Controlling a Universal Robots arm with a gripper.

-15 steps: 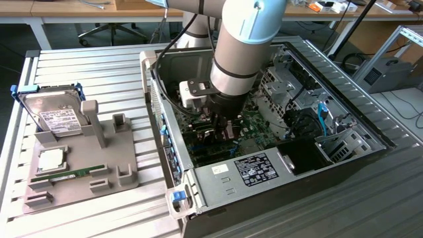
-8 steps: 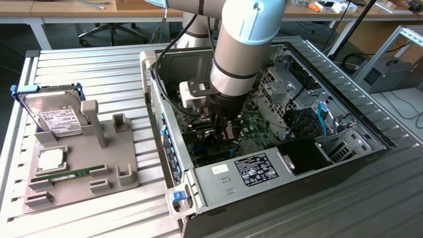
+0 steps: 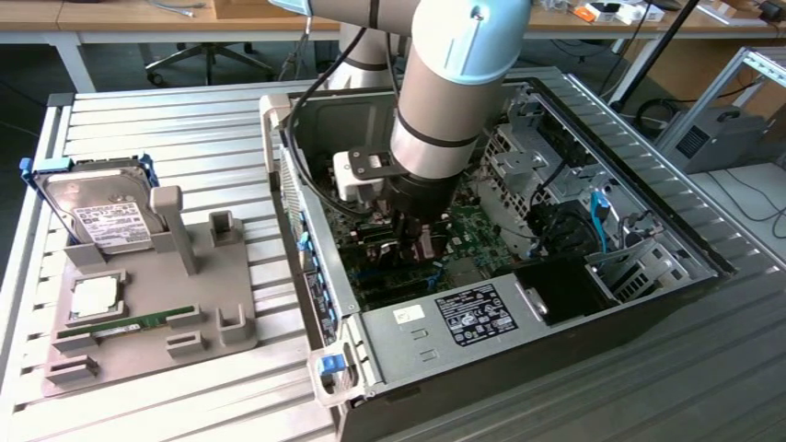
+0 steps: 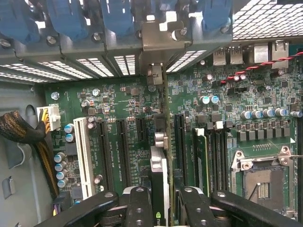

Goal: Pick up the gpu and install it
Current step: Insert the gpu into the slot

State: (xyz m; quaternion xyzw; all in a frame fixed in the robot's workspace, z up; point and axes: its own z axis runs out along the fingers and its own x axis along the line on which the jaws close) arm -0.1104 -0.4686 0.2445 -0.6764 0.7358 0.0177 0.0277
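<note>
My gripper is down inside the open computer case, over the green motherboard. It is shut on the gpu, which I see edge-on as a thin dark card between the two black fingers. The card stands upright in line with the black expansion slots. Its silvery bracket reaches the case's rear slot wall. The card's lower edge is hidden, so I cannot tell how deep it sits in the slot. In the exterior view the arm hides most of the gpu.
A grey fixture plate on the exterior view's left holds a hard drive, a memory stick and a processor. Around the card are a white slot, blue latches, a braided cable and the processor socket.
</note>
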